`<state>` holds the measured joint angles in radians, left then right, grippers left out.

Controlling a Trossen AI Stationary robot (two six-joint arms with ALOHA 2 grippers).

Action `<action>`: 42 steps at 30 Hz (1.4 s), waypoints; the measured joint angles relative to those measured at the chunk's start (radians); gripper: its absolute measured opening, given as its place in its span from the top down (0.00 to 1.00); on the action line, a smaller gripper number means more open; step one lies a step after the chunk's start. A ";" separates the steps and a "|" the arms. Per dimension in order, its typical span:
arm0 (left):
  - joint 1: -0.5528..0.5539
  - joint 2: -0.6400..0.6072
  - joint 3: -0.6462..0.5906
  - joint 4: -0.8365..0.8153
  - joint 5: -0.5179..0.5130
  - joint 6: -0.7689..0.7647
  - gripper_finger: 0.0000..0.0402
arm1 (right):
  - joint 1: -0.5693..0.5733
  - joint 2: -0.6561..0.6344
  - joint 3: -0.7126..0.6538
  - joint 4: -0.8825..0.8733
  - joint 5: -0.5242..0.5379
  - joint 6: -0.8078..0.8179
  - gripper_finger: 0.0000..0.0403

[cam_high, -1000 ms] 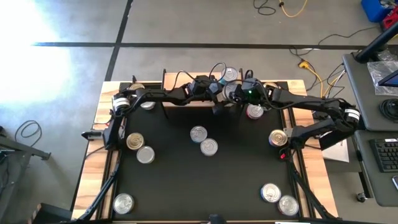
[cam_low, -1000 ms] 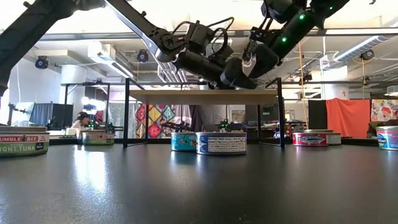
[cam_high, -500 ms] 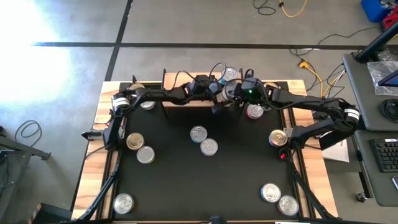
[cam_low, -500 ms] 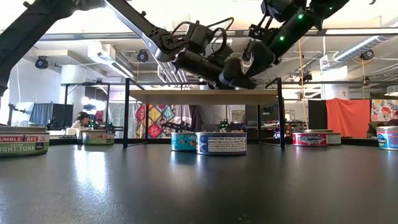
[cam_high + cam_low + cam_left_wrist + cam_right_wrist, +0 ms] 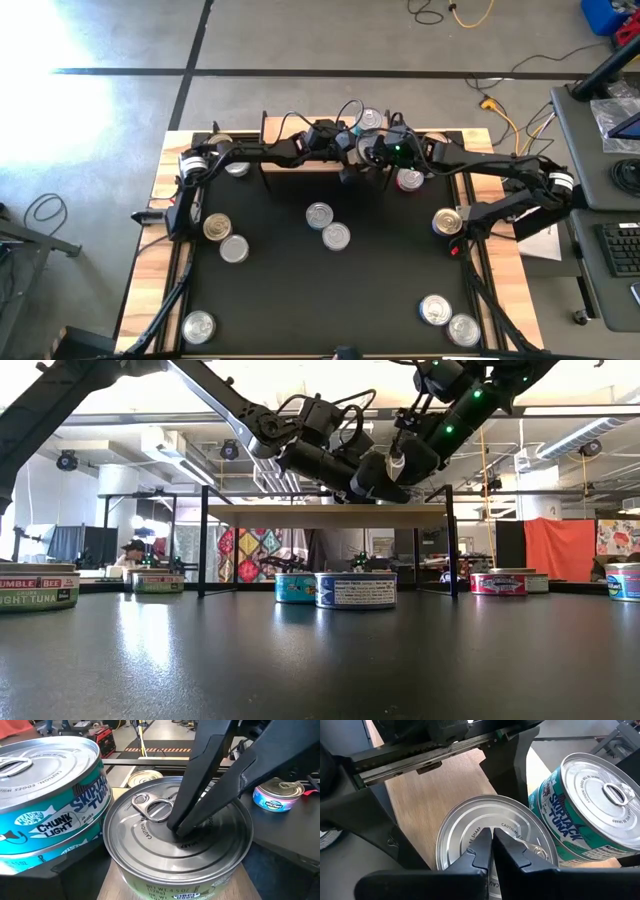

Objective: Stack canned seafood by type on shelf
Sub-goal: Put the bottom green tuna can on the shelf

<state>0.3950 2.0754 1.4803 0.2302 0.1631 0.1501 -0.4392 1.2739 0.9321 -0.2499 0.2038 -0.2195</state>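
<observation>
Early in the job. On the shelf [image 5: 300, 165], upper middle of the high view: only three tins, two stacked teal skipjack tuna cans [image 5: 590, 810] and a silver-lidded can [image 5: 175, 840] beside them. Left gripper [image 5: 470, 765] spread wide around the silver-lidded can; right gripper [image 5: 180, 827] pressed together, tips resting on its lid. About ten loose cans [image 5: 318, 214] scattered across the black table [image 5: 300, 290], unsorted.

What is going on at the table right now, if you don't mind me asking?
Both arms are at the shelf at the back of the table. The right gripper, shut, presses its tips on the lid of a silver-lidded can on the shelf, while the left gripper stands open around that can. Two stacked teal skipjack tuna cans sit right beside it. Other cans, such as a pair at mid-table, are not yet shelved.
</observation>
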 joint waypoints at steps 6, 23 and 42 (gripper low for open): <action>0.000 -0.016 -0.001 -0.064 -0.001 -0.019 0.01 | 0.000 0.000 0.001 -0.023 -0.003 0.002 0.97; 0.003 -0.108 -0.004 -0.277 -0.023 0.009 0.00 | -0.001 0.002 -0.002 -0.025 -0.002 0.011 0.97; -0.106 -0.430 -0.411 0.010 -0.144 -0.075 0.00 | -0.002 0.003 -0.003 -0.004 -0.002 0.029 0.97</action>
<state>0.2892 1.6454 1.0698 0.2400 0.0191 0.0752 -0.4412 1.2770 0.9287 -0.2535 0.2018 -0.1905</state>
